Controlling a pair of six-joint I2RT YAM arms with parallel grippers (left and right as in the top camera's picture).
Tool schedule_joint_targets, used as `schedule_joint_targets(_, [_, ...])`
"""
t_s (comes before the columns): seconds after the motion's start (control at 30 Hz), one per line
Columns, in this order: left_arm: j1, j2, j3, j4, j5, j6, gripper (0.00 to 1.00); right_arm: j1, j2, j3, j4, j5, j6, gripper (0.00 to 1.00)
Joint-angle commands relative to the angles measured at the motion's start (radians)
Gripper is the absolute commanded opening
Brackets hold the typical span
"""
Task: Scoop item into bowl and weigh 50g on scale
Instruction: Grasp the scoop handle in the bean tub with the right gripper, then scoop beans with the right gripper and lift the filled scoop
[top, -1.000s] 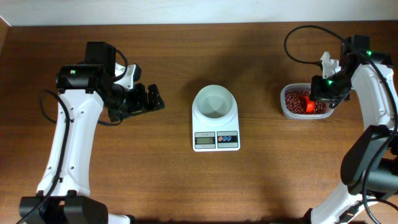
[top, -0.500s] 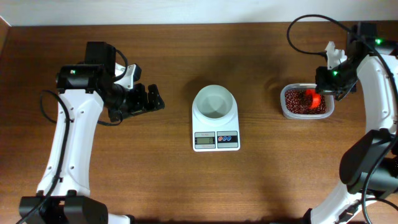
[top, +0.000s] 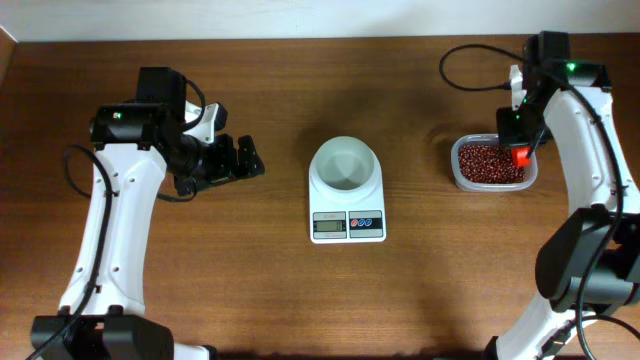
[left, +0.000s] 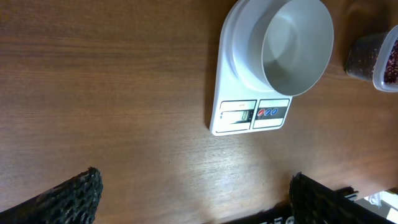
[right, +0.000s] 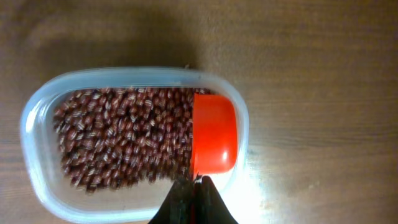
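Observation:
The white bowl (top: 345, 165) stands on the white scale (top: 347, 212) at mid-table; both also show in the left wrist view, the bowl (left: 297, 45) and the scale (left: 249, 112). The bowl looks empty. The red-brown beans (top: 485, 165) fill a clear plastic tub (top: 457, 170). My right gripper (top: 520, 140) is shut on a red scoop (right: 214, 134), held at the right end of the tub over the beans (right: 118, 137). My left gripper (top: 240, 160) is open and empty, well left of the scale.
The clear tub (right: 37, 112) sits on the wooden table at the right. The back edge of the table runs along the top of the overhead view. A black cable loops above the tub near the right arm.
My right gripper has moved with the red scoop from the middle of the tub to its right end, and the wrist has turned. The left arm has not moved.

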Motion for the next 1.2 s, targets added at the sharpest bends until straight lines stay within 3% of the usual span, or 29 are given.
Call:
schedule_joint_targets(0.0, [-0.002,0.007,-0.005,0.002,0.007,-0.001,0.99,0.004,-0.002,-0.089,0.068,0.031,0.017,0.04])
schedule_joint_targets(0.23, [-0.002,0.007,-0.005,0.002,0.007,-0.001,0.99,-0.016,-0.002,-0.169,0.127,-0.235,0.016,0.04])
schedule_joint_targets(0.53, [-0.002,0.007,-0.005,0.002,0.007,-0.001,0.99,-0.285,-0.002,-0.318,0.214,-0.830,-0.041,0.04])
schedule_joint_targets(0.8, [-0.002,0.007,-0.005,0.002,0.007,-0.001,0.99,-0.448,-0.002,-0.345,0.241,-1.134,-0.060,0.04])
schedule_joint_targets(1.17, [-0.002,0.007,-0.005,0.002,0.007,-0.001,0.99,-0.558,-0.002,-0.345,0.208,-1.197,-0.056,0.04])
